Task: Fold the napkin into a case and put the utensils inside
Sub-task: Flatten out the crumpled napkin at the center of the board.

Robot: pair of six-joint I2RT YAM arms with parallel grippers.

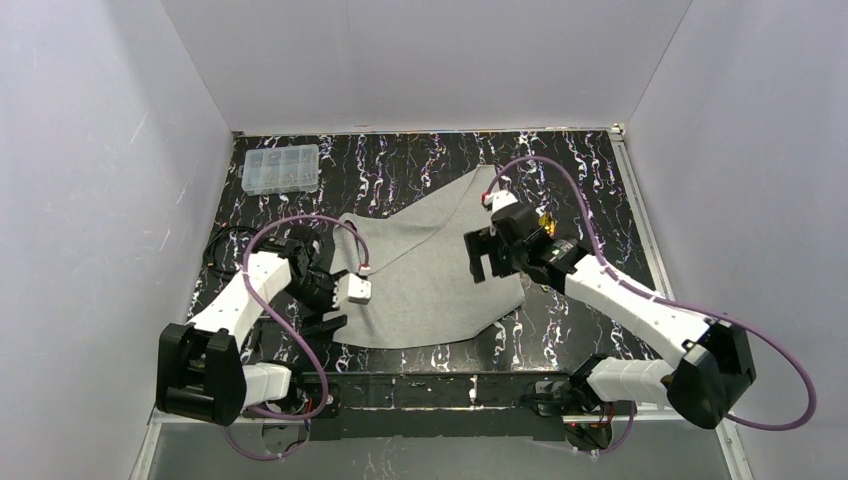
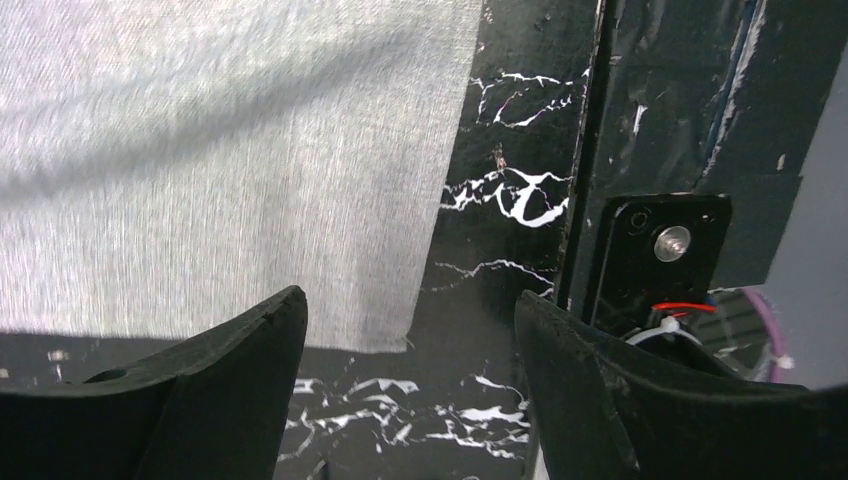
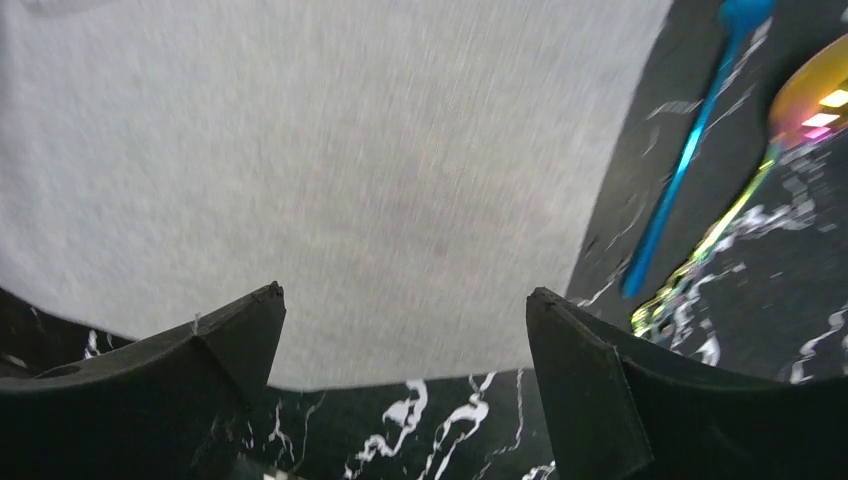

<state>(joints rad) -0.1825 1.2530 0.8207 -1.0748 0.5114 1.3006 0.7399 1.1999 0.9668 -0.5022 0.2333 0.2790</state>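
The light-grey napkin (image 1: 430, 290) lies spread on the black marbled table, one corner reaching toward the back. My left gripper (image 1: 328, 318) hovers open at its near-left corner; in the left wrist view the napkin (image 2: 230, 150) ends just ahead of the left gripper (image 2: 407, 310), nothing between the fingers. My right gripper (image 1: 488, 265) stands open over the cloth's right side; the right wrist view shows the napkin (image 3: 330, 150) edge between the jaws of the right gripper (image 3: 403, 300), which hold nothing. Two utensils lie right of the cloth: a blue one (image 3: 690, 160) and a gold-pink spoon (image 3: 800, 110).
A clear plastic compartment box (image 1: 281, 168) sits at the back left. Purple cables (image 1: 300, 222) loop over both arms. White walls enclose the table on three sides. The black mounting rail (image 1: 430, 385) runs along the near edge, also close by in the left wrist view (image 2: 660, 250).
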